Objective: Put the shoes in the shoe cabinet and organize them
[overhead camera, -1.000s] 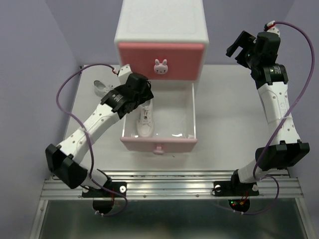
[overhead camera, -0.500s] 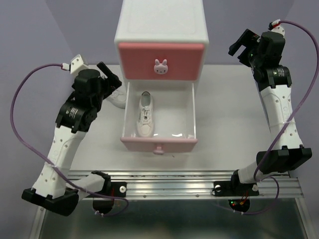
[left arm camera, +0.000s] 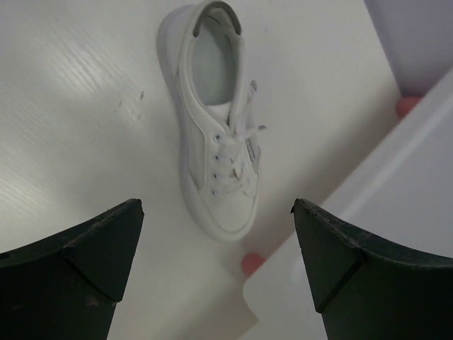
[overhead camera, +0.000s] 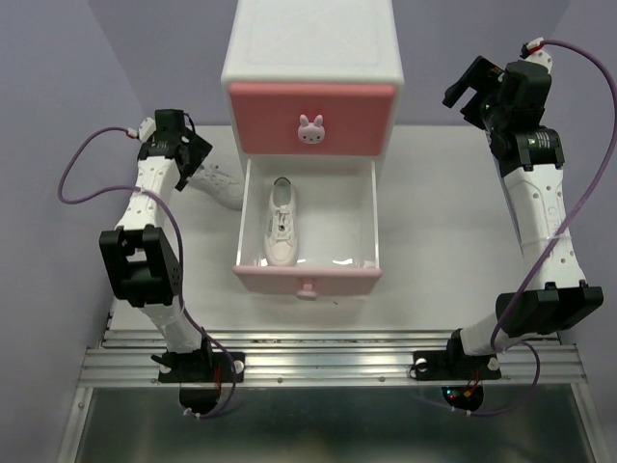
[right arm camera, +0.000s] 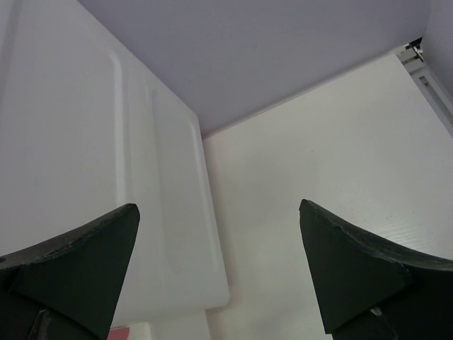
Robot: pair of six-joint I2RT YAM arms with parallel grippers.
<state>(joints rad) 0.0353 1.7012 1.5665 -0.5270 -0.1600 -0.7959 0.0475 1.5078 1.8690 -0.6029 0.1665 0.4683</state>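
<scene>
White table, far-left corner: left gripper, jaws spread, hangs above white lace-up sneaker; descending askew could shove it against the white plastic cabinet.

Open drawer: right half free, shoe fills left half. Left of the cabinet, second shoe lies just beside its wall.

Top mid of pic: white shoe cabinet. Its top drawer, dark pink w/ a bunny knob, is shut. The btm drawer, light pink, is pulled out. One white shoe lies long-way in the drawer's left half. A 2nd white shoe sits on the table at mid left, just beside the cabinet. The left gripper hangs over it & hides part. The right gripper is at upper right, fingers apart, holding nothing
</scene>
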